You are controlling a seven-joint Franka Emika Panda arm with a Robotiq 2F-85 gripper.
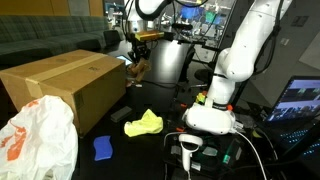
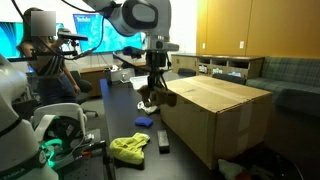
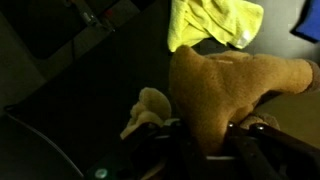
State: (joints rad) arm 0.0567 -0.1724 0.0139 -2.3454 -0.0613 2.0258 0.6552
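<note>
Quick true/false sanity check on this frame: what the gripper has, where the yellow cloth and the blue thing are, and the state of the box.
1. The gripper is shut on a brown plush toy. True.
2. The yellow cloth lies on top of the cardboard box. False: it lies on the dark table, beside the box.
3. A blue object lies on the table near the yellow cloth. True.
4. The cardboard box stands with its flaps open. False: its top is closed in both exterior views.
5. The gripper is holding the blue object. False: the blue object lies on the table, apart from the gripper.
</note>
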